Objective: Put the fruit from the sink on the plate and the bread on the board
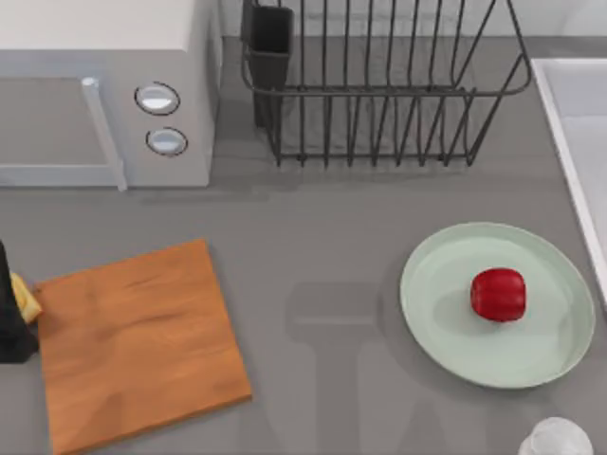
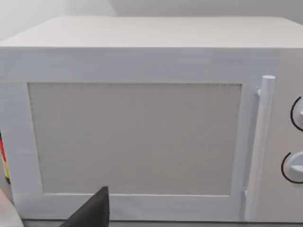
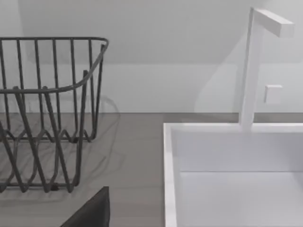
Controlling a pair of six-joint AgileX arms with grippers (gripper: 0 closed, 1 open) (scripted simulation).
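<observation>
The red fruit rests on the mint-green plate at the right of the table. On the left lies the orange-brown board, bare. The bread shows as a small yellow piece just off the board's left edge, tight against my left gripper, a dark shape at the table's far left. I cannot tell whether the gripper holds it. A dark part of my left gripper faces the microwave. A dark part of my right gripper hangs near the sink, whose basin holds nothing.
A white microwave stands at the back left, a dark wire dish rack at the back middle. The sink's rim runs down the right edge, with a white faucet. A small white round object sits at the front right.
</observation>
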